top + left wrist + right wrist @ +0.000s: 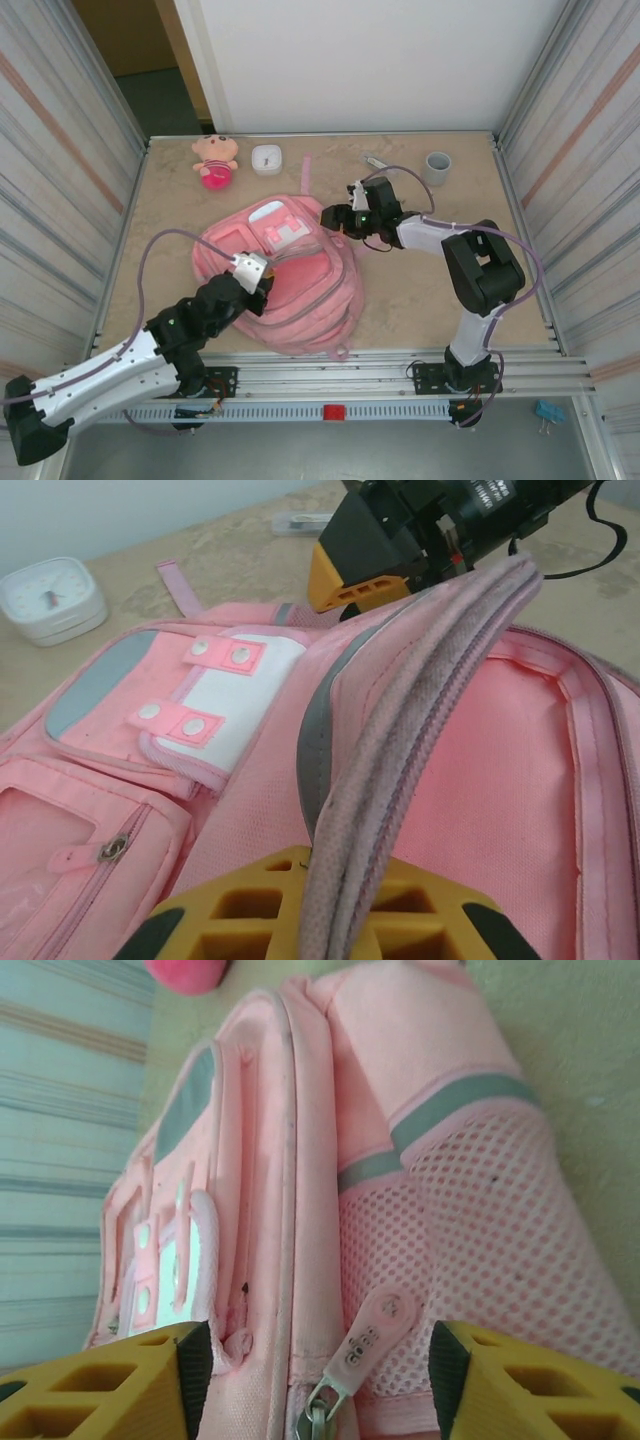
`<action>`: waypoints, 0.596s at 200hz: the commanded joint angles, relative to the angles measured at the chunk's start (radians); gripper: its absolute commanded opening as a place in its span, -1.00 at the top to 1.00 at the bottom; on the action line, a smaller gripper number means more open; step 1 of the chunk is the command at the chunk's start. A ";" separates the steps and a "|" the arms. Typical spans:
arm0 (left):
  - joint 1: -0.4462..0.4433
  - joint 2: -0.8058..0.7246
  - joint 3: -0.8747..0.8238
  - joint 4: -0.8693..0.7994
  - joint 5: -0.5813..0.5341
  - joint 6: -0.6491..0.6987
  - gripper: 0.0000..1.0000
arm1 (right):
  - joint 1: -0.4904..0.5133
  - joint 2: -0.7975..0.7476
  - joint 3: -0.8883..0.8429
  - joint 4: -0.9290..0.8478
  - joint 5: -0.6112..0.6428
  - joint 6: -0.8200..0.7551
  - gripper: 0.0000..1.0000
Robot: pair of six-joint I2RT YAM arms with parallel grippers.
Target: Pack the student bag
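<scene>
Reading left to right in the top view, a pink plush doll [214, 160] lies beyond the far-left corner of the student bag [310, 300], and a white clock [266, 158] stands just beside the doll; both are apart from the bag. The student bag lies flat at the middle of the table [180, 200] with its front pockets facing up. Your left gripper [262, 272] sits at the bag's near-left side. Its wrist view shows the yellow fingers [240, 905] closed tight on the raised zippered rim [400, 720] of the bag's main opening, with the pink lining exposed to the right of that rim. Your right gripper [330, 215] is at the bag's far-right edge. In its wrist view the jaws stand well apart and hold nothing; the two fingers [110, 1380] flank a pink zipper pull [372, 1345] without touching it, and the mesh side pocket [480, 1230] lies just beyond. A grey cup [437, 168] stands well apart from the bag, past its far-right corner. A small pale item near the cup is too small to identify.
</scene>
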 commanded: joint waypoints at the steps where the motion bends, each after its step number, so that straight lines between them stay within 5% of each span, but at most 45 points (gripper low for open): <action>1: -0.002 -0.043 0.005 0.022 -0.051 -0.049 0.71 | -0.029 -0.047 0.002 -0.010 -0.002 -0.020 -0.28; 13: -0.002 -0.040 0.007 0.032 -0.042 -0.051 0.41 | -0.055 -0.101 -0.010 -0.065 -0.002 -0.052 -0.32; 28: -0.002 -0.028 0.014 0.039 -0.023 -0.055 -0.33 | -0.086 -0.170 -0.017 -0.169 -0.005 -0.108 -0.34; 38: -0.002 -0.022 0.022 0.047 -0.005 -0.065 -0.53 | -0.107 -0.212 -0.008 -0.258 0.005 -0.164 -0.36; 94: 0.034 -0.034 0.128 -0.087 0.021 -0.238 -0.82 | -0.163 -0.237 0.201 -0.677 0.196 -0.458 -0.45; 119: 0.148 -0.055 0.168 -0.156 0.190 -0.303 -0.85 | -0.173 -0.147 0.305 -0.703 0.256 -0.515 -0.46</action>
